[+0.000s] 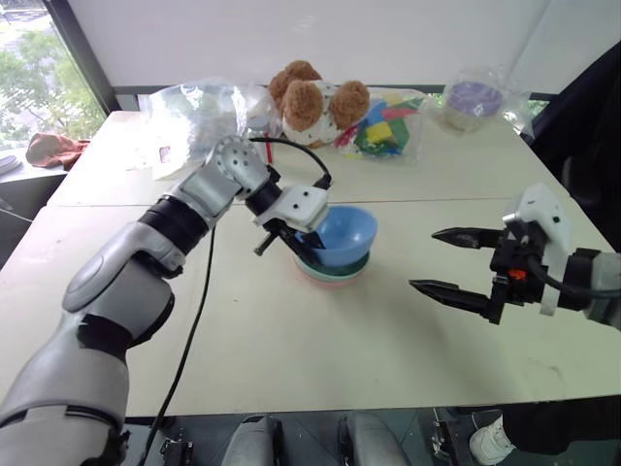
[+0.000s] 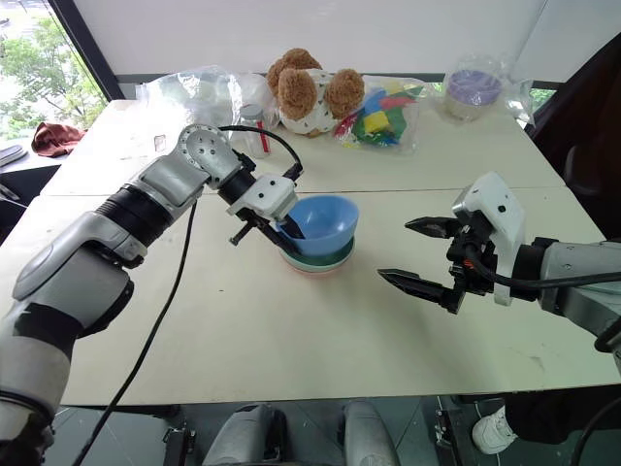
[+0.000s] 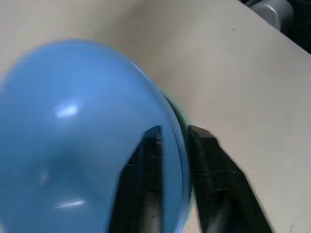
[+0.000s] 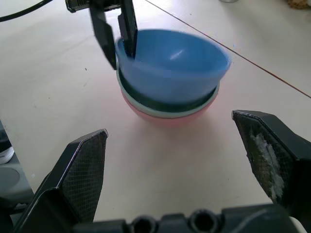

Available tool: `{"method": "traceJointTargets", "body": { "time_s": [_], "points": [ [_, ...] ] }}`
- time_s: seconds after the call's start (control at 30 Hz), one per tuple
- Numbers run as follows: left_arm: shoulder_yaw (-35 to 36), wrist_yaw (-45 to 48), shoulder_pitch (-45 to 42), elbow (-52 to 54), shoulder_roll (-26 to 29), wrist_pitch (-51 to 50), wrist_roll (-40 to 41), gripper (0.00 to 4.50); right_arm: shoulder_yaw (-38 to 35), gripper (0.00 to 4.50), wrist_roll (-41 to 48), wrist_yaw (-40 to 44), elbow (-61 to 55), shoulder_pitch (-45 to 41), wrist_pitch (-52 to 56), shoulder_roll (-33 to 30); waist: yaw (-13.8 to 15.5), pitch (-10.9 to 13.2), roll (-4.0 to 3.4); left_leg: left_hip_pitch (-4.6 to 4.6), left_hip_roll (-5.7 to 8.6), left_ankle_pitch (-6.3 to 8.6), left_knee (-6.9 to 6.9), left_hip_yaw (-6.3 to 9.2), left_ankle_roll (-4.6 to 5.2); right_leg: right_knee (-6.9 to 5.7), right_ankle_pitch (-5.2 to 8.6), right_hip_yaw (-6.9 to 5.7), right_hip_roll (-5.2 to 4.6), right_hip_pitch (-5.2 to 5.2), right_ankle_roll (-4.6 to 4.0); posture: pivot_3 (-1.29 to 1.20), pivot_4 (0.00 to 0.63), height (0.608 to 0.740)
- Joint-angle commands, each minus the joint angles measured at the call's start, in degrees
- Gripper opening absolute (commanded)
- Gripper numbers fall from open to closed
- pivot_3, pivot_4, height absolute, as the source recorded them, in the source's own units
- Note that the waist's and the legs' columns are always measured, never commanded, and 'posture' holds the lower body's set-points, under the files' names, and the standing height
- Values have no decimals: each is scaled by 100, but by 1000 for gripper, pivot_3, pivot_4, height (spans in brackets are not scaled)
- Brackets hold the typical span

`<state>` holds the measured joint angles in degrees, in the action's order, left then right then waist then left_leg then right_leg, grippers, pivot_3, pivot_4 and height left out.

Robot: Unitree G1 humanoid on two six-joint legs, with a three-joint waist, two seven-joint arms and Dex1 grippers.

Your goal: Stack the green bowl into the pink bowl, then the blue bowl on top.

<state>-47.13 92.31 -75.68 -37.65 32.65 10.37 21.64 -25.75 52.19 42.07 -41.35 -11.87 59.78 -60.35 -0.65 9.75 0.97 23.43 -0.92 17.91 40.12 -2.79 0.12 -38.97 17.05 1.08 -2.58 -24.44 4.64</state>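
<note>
Blue bowl sits tilted on top of the stack in the middle of the desk, resting in the green bowl, which is nested inside the pink bowl at the bottom. My left hand has its two black fingers straddling the blue bowl's rim on the side nearest my left arm, one finger inside and one outside; whether they press the wall I cannot tell. My right hand hovers well apart on the other side of the stack, fingers spread wide and holding nothing. A teddy bear and a bag of coloured blocks lie at the desk's far edge.
</note>
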Motion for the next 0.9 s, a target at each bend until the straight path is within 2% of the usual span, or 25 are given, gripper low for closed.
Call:
{"method": "traceJointTargets", "body": {
  "time_s": [0.03, 0.07, 0.17, 0.2, 0.33, 0.47, 0.6, 0.7, 0.9],
  "points": [
    [-152, 19, -237, 278, 225, -103, 285, 2439, -140, 4500, 86, -73, -65, -70, -72, -100, -1, 0, 0, 0, 0, 0, 0, 0, 0, 0, 0, 0, 0, 0, 0, 0, 150, 740],
    [-119, 19, -245, 282, 268, -114, 323, 2772, -119, 4500, 90, -81, -57, -83, -82, -108, -4, 0, 0, 0, 0, 0, 0, 0, 0, 0, 0, 0, 0, 0, 0, 0, 150, 740],
    [70, 19, -256, 325, 397, -258, 516, 4362, -77, 4500, 100, -93, -32, -107, -112, -130, -7, 0, 0, -1, 0, 0, 1, 0, 0, 0, 0, 0, 1, 0, 0, 0, 150, 740],
    [188, 19, -268, 312, 434, -351, 575, 4443, -66, 4500, 106, -95, -26, -116, -118, -139, -5, 0, 0, -1, 0, 0, 0, 0, 0, 0, 0, 0, 2, 0, 0, 0, 150, 740],
    [1147, 19, -238, 330, 770, -1161, 995, 4443, 21, 4500, -8, 14, 100, -116, -214, -218, -26, 0, 1, 0, 0, 0, 1, 0, 0, 0, 0, -1, 2, 0, 0, 0, 150, 740],
    [2120, -114, 392, 801, 1260, -1982, 1093, 4443, 147, 4500, -107, 109, 225, -145, -353, -275, -43, -2, -4, -4, -4, 0, -3, 1, 0, -1, 0, -1, 7, -2, 0, 0, 150, 740],
    [3061, -758, 1474, 1706, 1862, -2780, 1095, 4443, 334, 4500, -232, 318, 427, -228, -535, -368, -41, -4, -7, -6, -5, -1, -2, 0, -2, -4, 1, -1, -1, 0, 0, 0, 150, 740],
    [3863, -1354, 2714, 2800, 2358, -3523, 1381, 4443, 596, 4500, -359, 552, 676, -387, -707, -451, -37, -1, -2, -5, -6, -2, 1, 1, -3, -4, 1, -2, -9, 1, 0, 0, 150, 740],
    [5258, -2297, 4643, 4488, 2756, -4658, 1924, 4443, 1127, 4500, -726, 990, 1267, -823, -1046, -543, 15, -1, -1, -5, -3, -2, 1, 2, -3, -1, 1, -4, -23, 7, 0, 0, 150, 740]
  ]
}}
